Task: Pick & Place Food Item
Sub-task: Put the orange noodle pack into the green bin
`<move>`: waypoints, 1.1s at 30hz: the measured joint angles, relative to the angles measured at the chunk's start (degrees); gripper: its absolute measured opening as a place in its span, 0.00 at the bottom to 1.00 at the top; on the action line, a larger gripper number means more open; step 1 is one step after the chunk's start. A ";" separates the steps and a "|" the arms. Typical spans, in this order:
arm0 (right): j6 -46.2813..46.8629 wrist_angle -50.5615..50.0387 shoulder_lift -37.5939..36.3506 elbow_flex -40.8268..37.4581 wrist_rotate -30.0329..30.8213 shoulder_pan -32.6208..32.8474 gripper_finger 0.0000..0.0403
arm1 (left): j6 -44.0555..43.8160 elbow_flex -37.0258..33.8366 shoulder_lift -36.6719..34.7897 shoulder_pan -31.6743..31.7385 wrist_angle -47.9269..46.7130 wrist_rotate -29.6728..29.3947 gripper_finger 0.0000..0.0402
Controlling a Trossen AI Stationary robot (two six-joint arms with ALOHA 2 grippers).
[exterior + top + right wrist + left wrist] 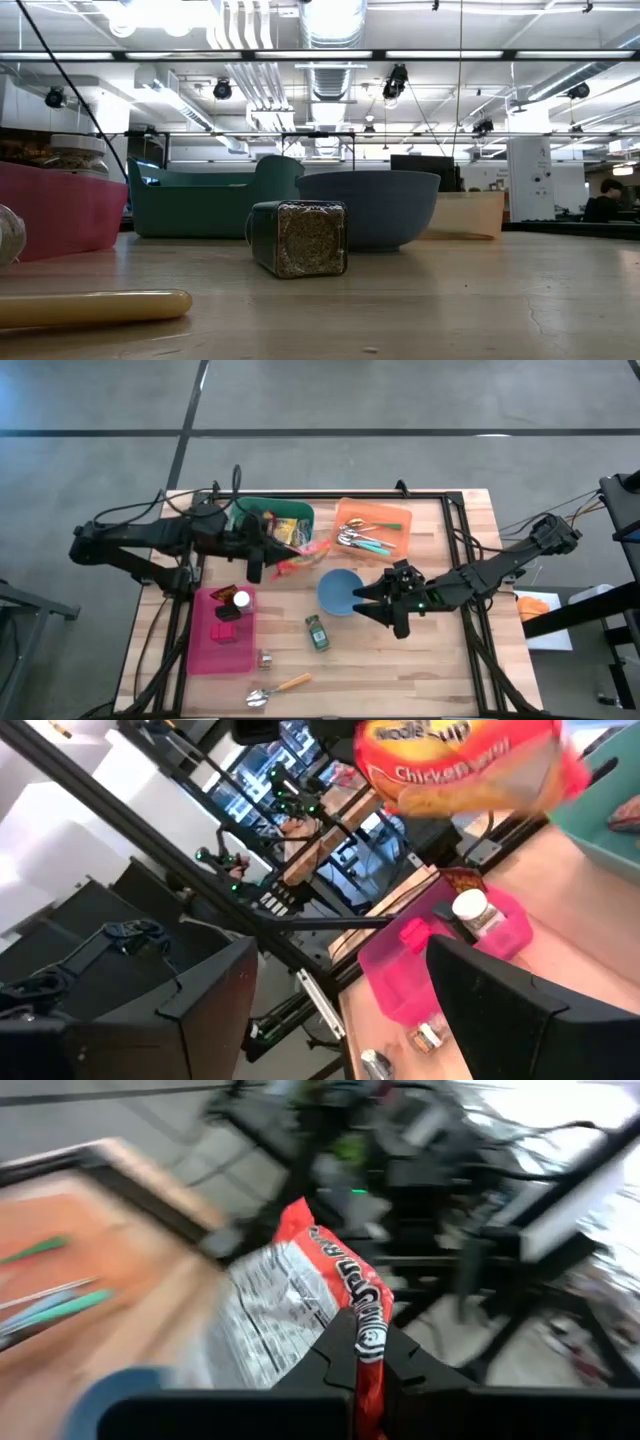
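Above the tabletop [420,660], between the green bin [290,518] and the blue bowl [338,592], I have the left gripper [283,567] clenched on one edge of the red and orange noodle packet [303,556], which hangs in the air clear of the wood; my left wrist view shows its crimped edge pinched between the dark fingers [340,1355]. The right gripper [377,603] sits just beside the bowl on its far side from the packet, its jaws spread wide and holding nothing, so the bowl lies between the two arms. Behind the bowl is an orange tray [397,517] with cutlery [362,540] in it. To the left, a pink tray [205,645] carries a white-capped jar [241,600] and some small dark items. Toward the near edge I see a spice jar [317,632] lying on its side, a smaller glass jar [264,658] by the pink tray, and a wooden-handled spoon [278,688].
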 joint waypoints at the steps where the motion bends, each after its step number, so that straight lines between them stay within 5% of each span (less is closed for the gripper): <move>1: -0.31 0.00 0.00 0.00 0.49 -0.08 0.71 | -0.76 0.00 -0.49 0.54 -2.15 -1.34 0.00; 10: -1.44 -0.21 0.00 -0.18 1.06 -0.33 0.71 | -5.22 -0.07 -1.42 7.27 -27.05 -17.38 0.00; 19: 1.68 -0.39 0.02 -1.39 1.05 -0.24 0.71 | -1.91 -0.08 2.79 18.25 -40.14 -28.11 0.00; 33: 2.70 -0.41 0.07 -2.25 1.03 -0.24 0.71 | 10.06 -2.23 12.63 31.02 -40.69 -29.86 0.00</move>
